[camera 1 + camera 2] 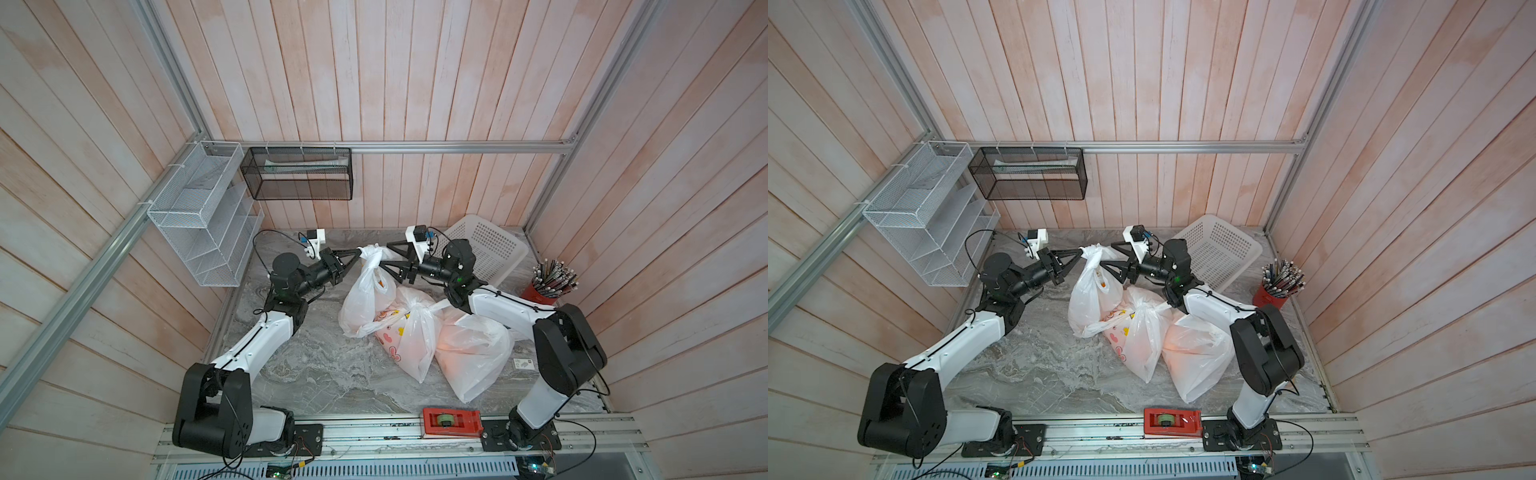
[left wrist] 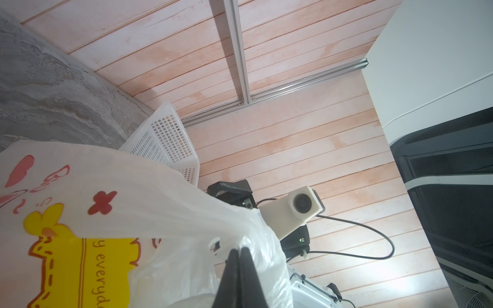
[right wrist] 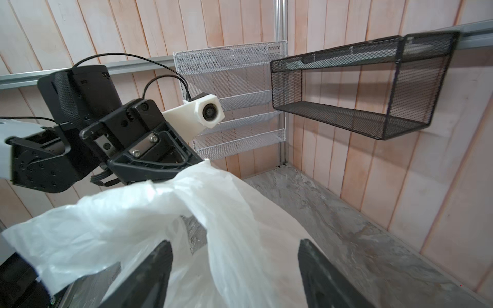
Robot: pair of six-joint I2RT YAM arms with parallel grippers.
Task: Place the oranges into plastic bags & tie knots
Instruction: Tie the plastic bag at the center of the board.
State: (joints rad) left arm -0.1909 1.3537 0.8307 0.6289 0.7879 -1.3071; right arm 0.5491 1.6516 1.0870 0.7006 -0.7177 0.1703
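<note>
A white plastic bag [image 1: 365,299] hangs from its twisted knot [image 1: 371,250] above the marble table. A bit of orange [image 1: 379,284] shows through its film. My left gripper [image 1: 358,251] is shut on the bunched handles, seen in the left wrist view as closed fingertips [image 2: 240,250] pinching white film [image 2: 264,240]. My right gripper [image 1: 384,255] stands open right beside the knot. In the right wrist view a loose strap [image 3: 229,226] runs between its spread fingers [image 3: 234,248], unpinched. Two other tied bags, a printed one [image 1: 409,332] and a plain one [image 1: 473,353], lie on the table glowing orange inside.
A white perforated basket [image 1: 486,249] leans at the back right behind my right arm. A red cup of pencils [image 1: 550,282] stands by the right wall. A red tape dispenser [image 1: 451,422] sits on the front rail. A white wire rack [image 1: 203,220] and a black mesh shelf [image 1: 297,174] hang on the walls.
</note>
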